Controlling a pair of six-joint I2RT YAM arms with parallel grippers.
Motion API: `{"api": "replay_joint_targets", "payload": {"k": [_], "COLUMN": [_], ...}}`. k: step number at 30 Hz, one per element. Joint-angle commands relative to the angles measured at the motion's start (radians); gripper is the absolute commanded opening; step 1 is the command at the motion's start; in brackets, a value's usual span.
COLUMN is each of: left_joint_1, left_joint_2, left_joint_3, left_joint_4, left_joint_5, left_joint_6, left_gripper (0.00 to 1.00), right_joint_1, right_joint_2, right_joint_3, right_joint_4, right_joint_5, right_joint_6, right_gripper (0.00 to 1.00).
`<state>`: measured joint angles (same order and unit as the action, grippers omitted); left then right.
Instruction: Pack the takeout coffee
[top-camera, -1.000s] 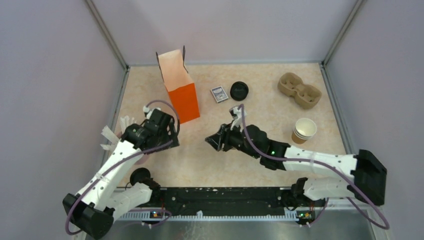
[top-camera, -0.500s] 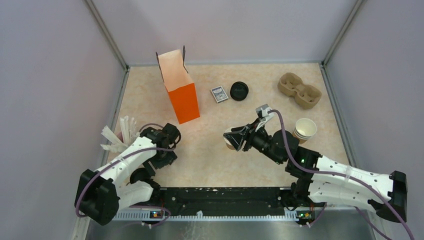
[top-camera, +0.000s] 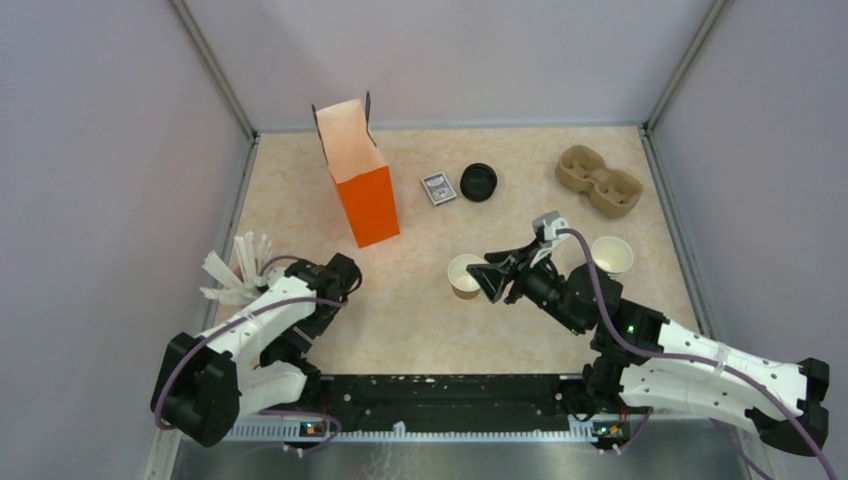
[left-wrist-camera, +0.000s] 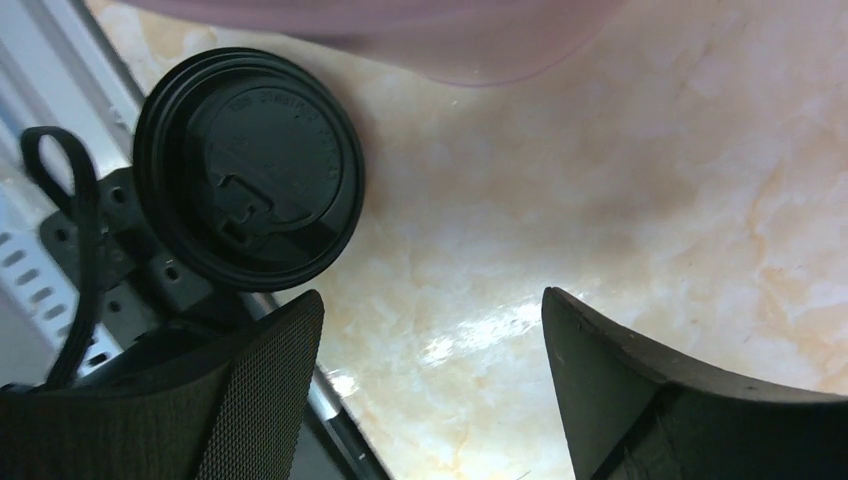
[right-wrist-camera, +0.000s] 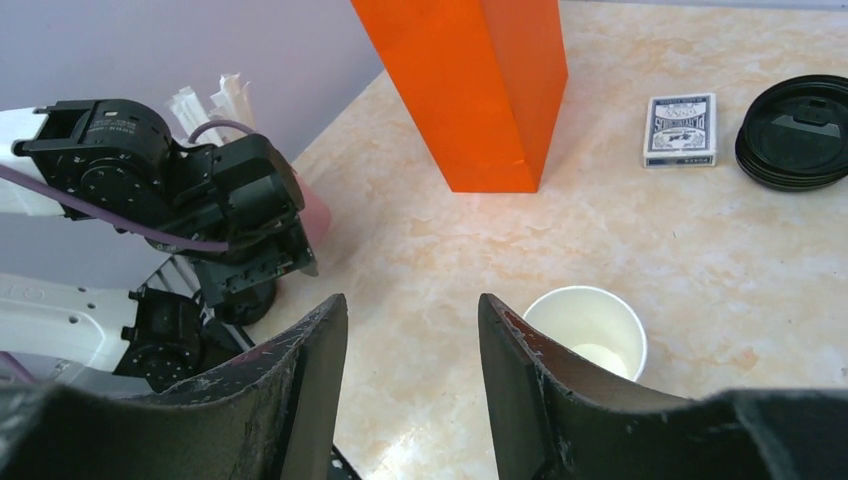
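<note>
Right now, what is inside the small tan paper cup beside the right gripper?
The small tan paper cup shows only white walls and bare bottom. A finger of the right gripper covers its near edge.

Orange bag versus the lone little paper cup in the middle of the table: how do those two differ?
Colour: the orange bag is bright orange; the paper cup is tan outside, white inside. Shape: the bag is tall and boxy, the cup short and round. Place: the bag stands apart near the back; the cup sits right by the open right end effector. Both stand upright, open on top.
</note>
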<state>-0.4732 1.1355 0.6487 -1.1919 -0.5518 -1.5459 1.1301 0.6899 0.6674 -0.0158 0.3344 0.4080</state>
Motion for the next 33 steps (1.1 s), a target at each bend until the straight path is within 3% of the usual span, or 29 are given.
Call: {"api": "replay_joint_targets", "payload": {"k": [1, 6, 12, 19, 23, 33], "left_joint_1": [0.0, 0.002, 0.001, 0.002, 0.001, 0.01], "left_joint_2": [-0.006, -0.035, -0.03, 0.036, 0.031, 0.057], "left_joint_3": [-0.045, -0.116, -0.104, -0.098, -0.092, -0.028], "left_joint_4": [0.073, 0.12, 0.151, 0.087, 0.129, -0.043], "left_joint_5": [-0.056, -0.049, -0.094, -0.134, -0.162, -0.206], "left_joint_6": [-0.126, -0.203, -0.15, -0.229, -0.19, -0.273], "left_gripper": [0.86, 0.85, 0.86, 0.87, 0.87, 0.85], "right_joint_1": [0.004, 0.004, 0.004, 0.004, 0.004, 0.004], "right_joint_2": [-0.033, -0.046, -0.047, -0.038, -0.035, -0.026], "right_joint_3": [0.015, 0.029, 0.023, 0.016, 0.014, 0.009], "right_joint_4": [-0.022, -0.048, -0.049, -0.04, -0.046, -0.035], "right_joint_5": [0.036, 0.057, 0.082, 0.075, 0.086, 0.073], "right_joint_6": [-0.033, -0.054, -0.068, -0.064, -0.075, -0.075], "right_gripper": [0.51, 0.52, 0.52, 0.53, 0.53, 0.53]}}
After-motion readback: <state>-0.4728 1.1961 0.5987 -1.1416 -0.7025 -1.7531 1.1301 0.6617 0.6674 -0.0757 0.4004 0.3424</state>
